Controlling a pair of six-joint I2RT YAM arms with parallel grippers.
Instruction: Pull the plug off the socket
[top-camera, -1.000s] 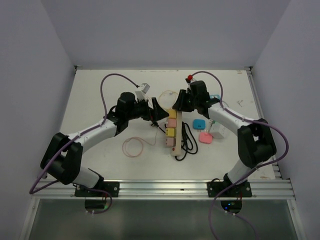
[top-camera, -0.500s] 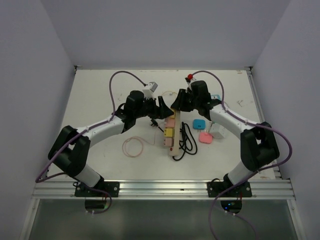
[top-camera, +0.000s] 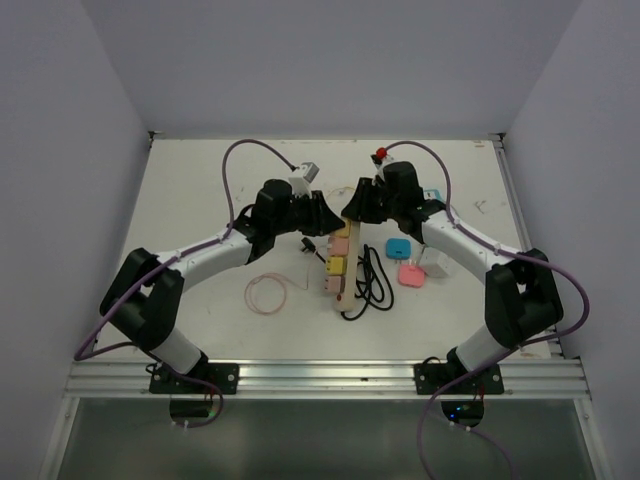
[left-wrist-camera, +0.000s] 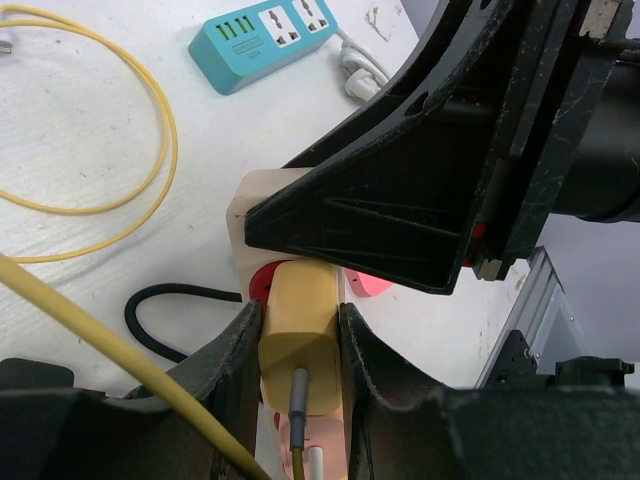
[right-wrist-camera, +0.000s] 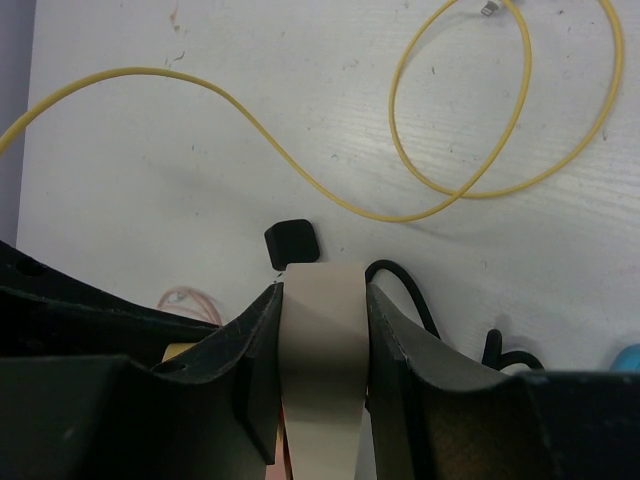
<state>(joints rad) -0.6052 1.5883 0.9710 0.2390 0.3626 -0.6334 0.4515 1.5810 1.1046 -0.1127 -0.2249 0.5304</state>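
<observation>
Yellow plug (left-wrist-camera: 297, 352) in left tool (left-wrist-camera: 297, 312)

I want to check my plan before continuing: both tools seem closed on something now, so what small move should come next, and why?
Probably pull the left tool slowly straight away from the power strip. It clamps the yellow plug, which sits in its socket, and the right tool grips the strip's end, so the strip should stay put while the plug comes out.
</observation>
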